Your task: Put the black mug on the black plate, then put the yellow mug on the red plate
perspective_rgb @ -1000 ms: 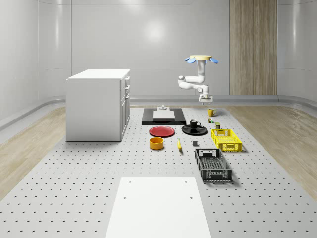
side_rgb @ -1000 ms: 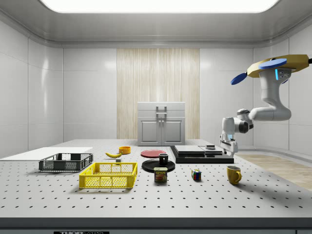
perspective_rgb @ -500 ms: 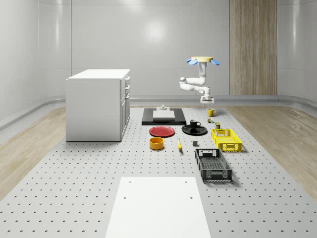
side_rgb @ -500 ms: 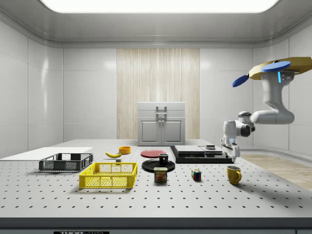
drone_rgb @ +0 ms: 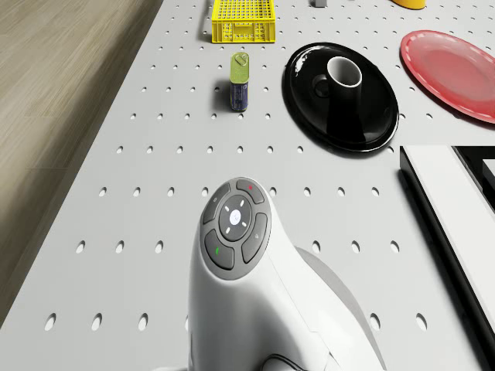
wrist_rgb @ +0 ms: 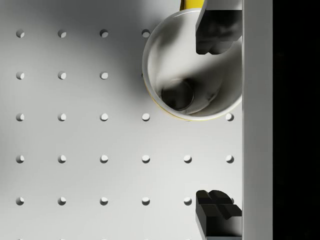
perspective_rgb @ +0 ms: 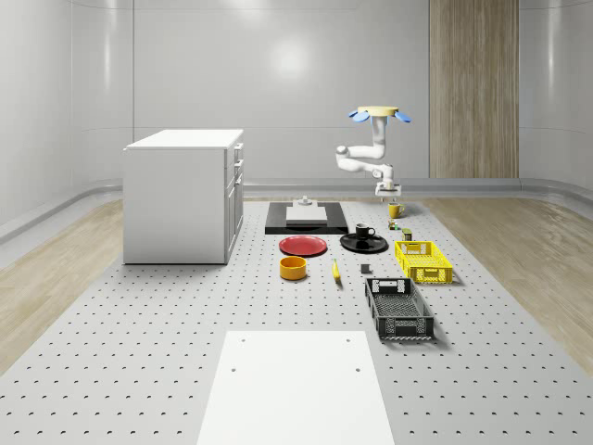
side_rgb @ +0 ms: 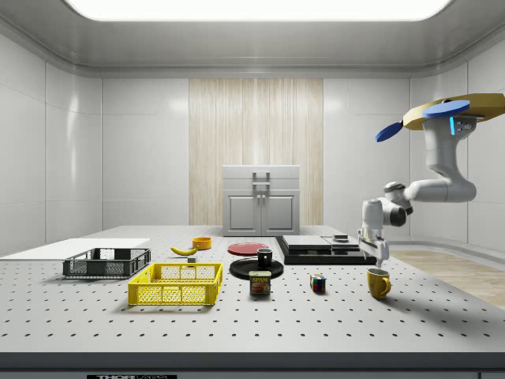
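Drone (side_rgb: 454,110) hovers above the far end of the tabletop (perspective_rgb: 139,362). The tool (side_rgb: 380,257), fingers (wrist_rgb: 215,30) spread apart, hangs directly over the upright yellow mug (side_rgb: 379,283). The black mug (perspective_rgb: 364,232) already stands on the black plate (perspective_rgb: 352,245), beside the red plate (perspective_rgb: 304,246).

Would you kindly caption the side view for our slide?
Drone hovering beyond the table's right end, gripper lowered just above the upright yellow mug; black mug already on black plate.
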{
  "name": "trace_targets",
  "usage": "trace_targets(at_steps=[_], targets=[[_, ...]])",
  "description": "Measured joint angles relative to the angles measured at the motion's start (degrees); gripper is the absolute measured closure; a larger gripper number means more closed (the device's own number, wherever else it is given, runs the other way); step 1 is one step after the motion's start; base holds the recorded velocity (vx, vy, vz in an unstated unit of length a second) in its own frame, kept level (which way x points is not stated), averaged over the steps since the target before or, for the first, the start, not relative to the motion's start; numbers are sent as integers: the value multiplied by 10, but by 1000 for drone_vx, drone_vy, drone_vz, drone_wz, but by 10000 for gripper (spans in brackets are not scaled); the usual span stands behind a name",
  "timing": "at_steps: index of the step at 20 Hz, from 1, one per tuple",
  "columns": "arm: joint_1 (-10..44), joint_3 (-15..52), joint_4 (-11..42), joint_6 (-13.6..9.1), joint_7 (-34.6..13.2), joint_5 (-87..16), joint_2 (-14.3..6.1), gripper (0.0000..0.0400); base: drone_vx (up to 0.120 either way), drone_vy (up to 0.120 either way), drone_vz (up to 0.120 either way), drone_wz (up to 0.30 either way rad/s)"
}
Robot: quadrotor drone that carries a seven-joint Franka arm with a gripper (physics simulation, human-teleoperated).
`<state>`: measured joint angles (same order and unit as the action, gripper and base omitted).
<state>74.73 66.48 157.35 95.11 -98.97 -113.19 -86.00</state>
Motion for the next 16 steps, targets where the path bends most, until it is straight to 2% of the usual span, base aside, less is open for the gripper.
trace_targets(at_steps=[16], targets=[[12,-39,-17,9,-3,-40,13,0,0,0,0,0]])
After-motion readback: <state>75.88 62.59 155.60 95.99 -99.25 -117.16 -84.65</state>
